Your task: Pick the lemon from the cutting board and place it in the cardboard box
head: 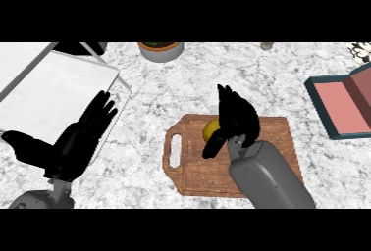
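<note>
The yellow lemon [210, 129] lies on the wooden cutting board [210, 176] near its far edge. My right hand [238, 117] hovers right over it, fingers stretched out toward the far side and thumb [214, 146] hanging down on the lemon's near left. The palm hides the lemon's right half, and the hand is open. The box [339, 110], teal outside and pink inside, sits open at the right edge, well apart from the board. At the left my left hand [76, 142] rests open, fingers up.
A white tray-like basin [43, 93] fills the far left, partly under my left hand. A grey pot [161, 51] stands at the back centre. A small dark object [267, 46] and a patterned item [360, 49] sit at the back right.
</note>
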You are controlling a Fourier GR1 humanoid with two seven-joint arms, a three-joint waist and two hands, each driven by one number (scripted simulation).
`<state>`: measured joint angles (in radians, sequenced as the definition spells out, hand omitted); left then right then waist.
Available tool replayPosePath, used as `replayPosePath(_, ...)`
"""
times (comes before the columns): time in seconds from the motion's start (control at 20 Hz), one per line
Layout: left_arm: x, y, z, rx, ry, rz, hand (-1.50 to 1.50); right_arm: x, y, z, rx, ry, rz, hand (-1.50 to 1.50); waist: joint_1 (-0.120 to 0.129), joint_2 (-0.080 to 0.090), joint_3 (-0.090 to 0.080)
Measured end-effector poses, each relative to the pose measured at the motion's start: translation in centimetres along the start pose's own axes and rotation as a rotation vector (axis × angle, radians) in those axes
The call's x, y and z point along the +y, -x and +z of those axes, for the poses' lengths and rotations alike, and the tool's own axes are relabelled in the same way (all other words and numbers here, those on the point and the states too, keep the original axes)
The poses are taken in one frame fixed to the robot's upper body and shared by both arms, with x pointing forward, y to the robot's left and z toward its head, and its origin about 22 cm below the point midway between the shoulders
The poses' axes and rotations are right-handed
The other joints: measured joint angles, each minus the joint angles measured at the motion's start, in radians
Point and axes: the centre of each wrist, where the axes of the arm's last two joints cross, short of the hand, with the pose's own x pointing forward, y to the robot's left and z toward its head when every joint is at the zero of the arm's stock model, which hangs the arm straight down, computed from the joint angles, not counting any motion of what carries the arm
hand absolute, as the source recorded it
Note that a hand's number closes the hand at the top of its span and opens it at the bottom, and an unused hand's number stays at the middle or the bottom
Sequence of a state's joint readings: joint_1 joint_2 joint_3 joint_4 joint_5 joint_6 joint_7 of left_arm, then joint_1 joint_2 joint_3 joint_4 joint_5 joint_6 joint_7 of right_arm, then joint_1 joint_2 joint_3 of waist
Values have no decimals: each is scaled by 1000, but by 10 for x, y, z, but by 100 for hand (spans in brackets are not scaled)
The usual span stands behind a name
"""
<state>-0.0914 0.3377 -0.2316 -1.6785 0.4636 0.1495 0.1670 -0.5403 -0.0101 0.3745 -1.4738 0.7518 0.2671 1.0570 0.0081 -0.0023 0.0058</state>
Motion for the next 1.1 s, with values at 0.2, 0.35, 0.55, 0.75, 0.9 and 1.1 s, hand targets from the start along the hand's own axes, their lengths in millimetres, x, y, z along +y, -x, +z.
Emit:
replayPosePath(0.2, -1, 0, -1, 2, -15, -8, 0, 2, -1, -8, 23, -16, 11, -150, 2, 1, -1)
replayPosePath(0.35, -1, -1, -1, 6, -14, -8, 0, 4, -1, -13, 42, -24, 19, -150, 2, 1, -1)
replayPosePath(0.55, -1, 0, -1, 4, -11, -4, 0, 6, -2, -20, 66, -33, 35, -150, 2, 1, 0)
replayPosePath(0.75, 0, 0, 0, 0, 0, -3, 0, 9, 0, -26, 81, -42, 43, -150, 0, 0, 0)
replayPosePath(0.9, 0, 0, 0, -2, -9, -2, 0, 16, 4, -27, 89, -61, 53, -150, -1, 0, 0)
replayPosePath(1.1, 0, 0, 0, 0, 1, 2, 0, 24, 6, -31, 100, -83, 69, -150, 1, 1, 1)
